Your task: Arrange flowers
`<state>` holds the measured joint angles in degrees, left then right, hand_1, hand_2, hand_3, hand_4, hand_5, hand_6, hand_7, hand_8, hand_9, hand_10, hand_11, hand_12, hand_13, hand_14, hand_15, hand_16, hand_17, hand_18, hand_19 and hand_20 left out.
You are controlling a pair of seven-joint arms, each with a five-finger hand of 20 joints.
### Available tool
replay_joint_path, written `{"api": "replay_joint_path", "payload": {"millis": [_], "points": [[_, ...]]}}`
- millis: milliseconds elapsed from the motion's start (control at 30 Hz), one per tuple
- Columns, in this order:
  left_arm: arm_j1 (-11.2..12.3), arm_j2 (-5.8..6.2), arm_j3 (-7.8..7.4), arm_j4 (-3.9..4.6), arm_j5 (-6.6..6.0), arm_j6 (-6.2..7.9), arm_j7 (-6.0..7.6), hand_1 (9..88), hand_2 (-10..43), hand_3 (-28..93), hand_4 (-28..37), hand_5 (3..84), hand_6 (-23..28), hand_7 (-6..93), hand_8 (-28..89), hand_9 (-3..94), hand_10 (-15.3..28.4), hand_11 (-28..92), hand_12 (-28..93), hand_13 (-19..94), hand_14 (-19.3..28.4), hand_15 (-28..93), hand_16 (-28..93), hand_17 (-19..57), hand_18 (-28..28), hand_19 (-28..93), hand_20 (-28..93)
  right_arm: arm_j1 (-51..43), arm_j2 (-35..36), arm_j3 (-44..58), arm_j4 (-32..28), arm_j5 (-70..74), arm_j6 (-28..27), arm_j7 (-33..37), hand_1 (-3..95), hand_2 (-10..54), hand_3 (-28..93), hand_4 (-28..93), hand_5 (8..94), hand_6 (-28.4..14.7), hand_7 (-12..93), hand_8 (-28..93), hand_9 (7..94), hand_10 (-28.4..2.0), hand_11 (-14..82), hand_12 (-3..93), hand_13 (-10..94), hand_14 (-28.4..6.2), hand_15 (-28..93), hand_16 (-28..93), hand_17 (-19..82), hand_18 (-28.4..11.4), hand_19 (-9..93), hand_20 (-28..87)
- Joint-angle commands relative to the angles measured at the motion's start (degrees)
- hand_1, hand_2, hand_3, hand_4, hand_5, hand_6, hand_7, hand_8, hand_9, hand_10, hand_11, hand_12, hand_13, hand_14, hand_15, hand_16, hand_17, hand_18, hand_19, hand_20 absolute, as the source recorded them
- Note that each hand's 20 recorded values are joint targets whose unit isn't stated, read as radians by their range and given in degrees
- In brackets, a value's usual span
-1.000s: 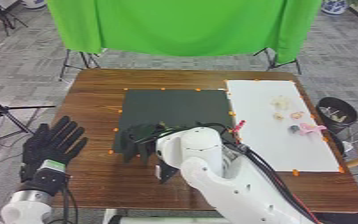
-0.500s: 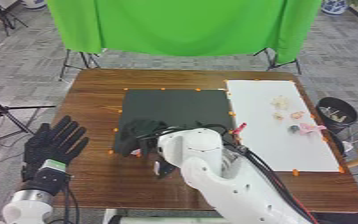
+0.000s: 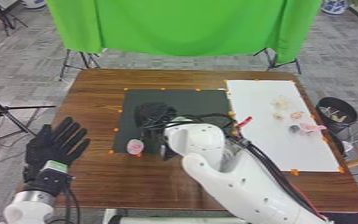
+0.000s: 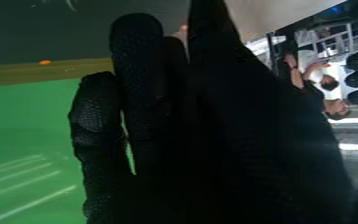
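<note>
The right hand (image 3: 156,114), in a black fabric glove, is over the left part of a flat black rectangular mat (image 3: 198,100) on the brown wooden tabletop (image 3: 104,112). In the right wrist view, its fingers (image 4: 140,60) are extended and close together, with narrow gaps between them; whether anything is between the tips, I cannot tell. A pale pink flower head (image 3: 135,146) lies on the mat near its near left corner, to the near side of the right hand. The left hand (image 3: 53,147), gloved in the same black fabric, is at the left side of the tabletop, well apart from the mat, with its fingers straight and spread. To the right of the mat, a white rectangular sheet (image 3: 264,150) carries a pale cream flower cluster (image 3: 282,102), with small peach-coloured flowers (image 3: 296,115) on its near side. Nearer still, toward the right edge, a pink flower (image 3: 312,128) lies just beside a small grey-blue piece (image 3: 294,129). A slender red object (image 3: 245,121) shows by the sheet's left edge, beside the cables of the right arm. Small orange marks border the mat and the sheet. A bright green cloth (image 3: 184,27) hangs beyond the far edge of the tabletop, and a round black bin (image 3: 334,104) stands to the right.
</note>
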<state>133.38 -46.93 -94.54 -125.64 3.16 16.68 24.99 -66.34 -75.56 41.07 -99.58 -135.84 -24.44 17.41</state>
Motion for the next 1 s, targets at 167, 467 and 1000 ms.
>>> {"api": "replay_joint_path", "payload": {"millis": [167, 467, 1000], "points": [[-0.71, -0.67, 0.47, 0.15, 0.74, -0.15, -2.01, 28.9, 12.9, 72, -28.3, 41.6, 9.6, 15.4, -9, 34.5, 16.0, 20, 11, 24, 16.5, 37, -7, -7.6, 15.5, 40, 7, -0.81, -3.38, -0.97, 1.02, -0.61, -4.1, -0.98, 71.4, -9.5, 16, -19, 64.3, 1.9, 16, -12, 68.5, -9.3, 11.2, 16.7, 70, -8.2, 54, 26, 33, -18.8, 80, 44], [-1.73, -0.85, 1.15, 0.43, 1.04, 0.01, -3.08, 28.8, 12.9, 72, -28.3, 41.7, 9.6, 15.3, -9, 34.6, 15.9, 20, 11, 24, 16.5, 37, -7, -7.6, 15.5, 40, 7, -1.52, -4.96, -1.11, 3.49, -0.92, -3.45, -0.26, 67.1, -9.5, 34, -28, 68.7, 0.8, 21, -3, 72.7, -10.1, 14.1, 16.3, 72, -8.5, 54, 24, 35, -20.8, 82, 41], [-0.16, -0.64, 0.43, 0.07, 0.44, -0.38, -1.26, 28.8, 12.9, 72, -28.3, 41.7, 9.6, 15.3, -9, 34.6, 16.1, 20, 11, 24, 16.7, 37, -7, -7.6, 15.5, 40, 7, 0.83, -4.0, 0.34, -0.57, 5.56, -5.02, 2.17, 60.7, -7.3, 55, -28, 75.8, 1.0, 33, 5, 85.2, -9.4, 13.9, 32.0, 75, -8.3, 53, 26, 37, -21.3, 84, 39]]}}
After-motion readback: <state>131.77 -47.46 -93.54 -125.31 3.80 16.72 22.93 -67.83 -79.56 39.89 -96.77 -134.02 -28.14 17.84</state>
